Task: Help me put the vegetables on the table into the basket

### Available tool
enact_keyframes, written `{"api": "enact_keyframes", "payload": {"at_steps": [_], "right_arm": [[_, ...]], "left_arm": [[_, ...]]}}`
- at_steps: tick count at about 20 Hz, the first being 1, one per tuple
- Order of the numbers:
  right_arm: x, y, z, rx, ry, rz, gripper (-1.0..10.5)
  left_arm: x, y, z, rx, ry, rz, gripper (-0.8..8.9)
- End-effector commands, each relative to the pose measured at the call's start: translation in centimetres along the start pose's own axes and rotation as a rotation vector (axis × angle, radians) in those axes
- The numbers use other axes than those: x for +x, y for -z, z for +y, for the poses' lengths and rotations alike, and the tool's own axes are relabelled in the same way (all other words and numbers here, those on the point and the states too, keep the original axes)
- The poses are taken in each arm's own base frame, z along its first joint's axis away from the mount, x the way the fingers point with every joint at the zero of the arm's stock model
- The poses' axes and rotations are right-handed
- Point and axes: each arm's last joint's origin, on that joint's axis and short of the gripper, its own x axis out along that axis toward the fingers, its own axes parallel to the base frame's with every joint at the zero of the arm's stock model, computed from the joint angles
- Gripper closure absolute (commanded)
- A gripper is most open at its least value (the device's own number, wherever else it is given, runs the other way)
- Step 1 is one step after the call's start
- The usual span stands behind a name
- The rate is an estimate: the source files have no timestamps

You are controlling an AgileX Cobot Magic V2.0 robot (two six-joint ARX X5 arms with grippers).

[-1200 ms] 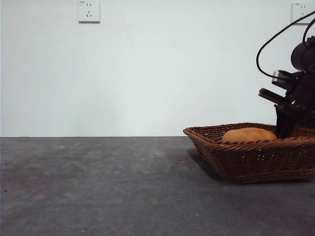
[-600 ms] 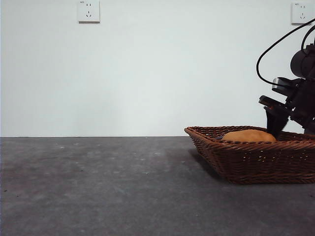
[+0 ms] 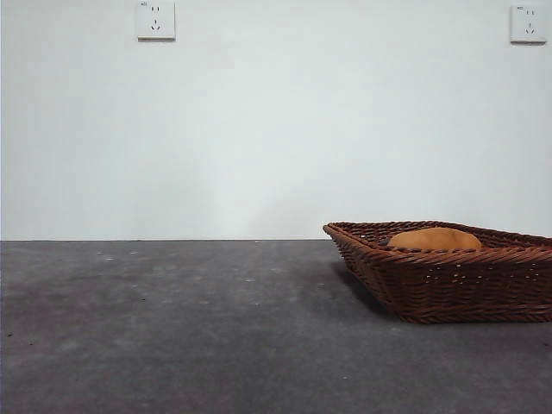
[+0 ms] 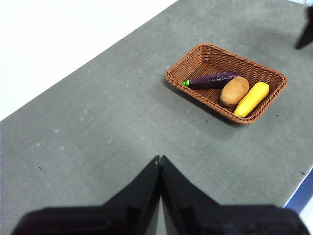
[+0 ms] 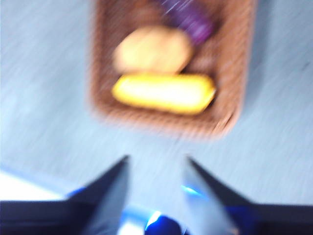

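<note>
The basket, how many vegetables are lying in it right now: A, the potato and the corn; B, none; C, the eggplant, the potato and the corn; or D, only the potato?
C: the left wrist view shows the eggplant, the potato and the corn lying side by side inside the basket, with none left on the table.

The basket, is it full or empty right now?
Loaded: the basket holds the eggplant, potato and corn side by side.
</note>
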Motion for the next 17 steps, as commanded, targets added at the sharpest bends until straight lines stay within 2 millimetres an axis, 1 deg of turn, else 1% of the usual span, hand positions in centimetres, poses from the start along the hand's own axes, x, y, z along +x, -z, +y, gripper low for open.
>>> {"api": "enact_keyframes", "payload": {"at_steps": [1,4,6,8,10,13,17], "right_arm": [[-2.3,2.2,1.5,-0.080,-0.004,-0.063,9.6],[-4.8,4.8,2.9,-0.106,0.008,-0.151,9.6],[-5.8,6.2,3.4,-0.110,0.012,-0.189,9.6],[-6.5,7.0,3.8,-0.126,0.017,-0.225,9.6],[-6.7,7.4,4.0,-0.129,0.017,-0.239,9.6],[-6.7,7.4,4.0,-0.074,0.016,-0.240,9.5],[-6.1,6.6,3.5,-0.063,0.033,-0.204,9.5]], "left_arm": [[-0.1,0.0,0.0,-0.007,-0.005,-0.002,8.19],[-0.1,0.0,0.0,-0.007,-0.005,-0.002,8.19],[-0.1,0.0,0.0,-0.007,-0.005,-0.002,8.18],[-0.1,0.0,0.0,-0.007,-0.005,-0.002,8.18],[-0.1,0.0,0.0,-0.007,-0.005,-0.002,8.18],[0.1,0.0,0.0,-0.007,-0.004,0.003,8.17],[0.7,-0.2,0.1,-0.008,0.000,0.018,8.17]]}}
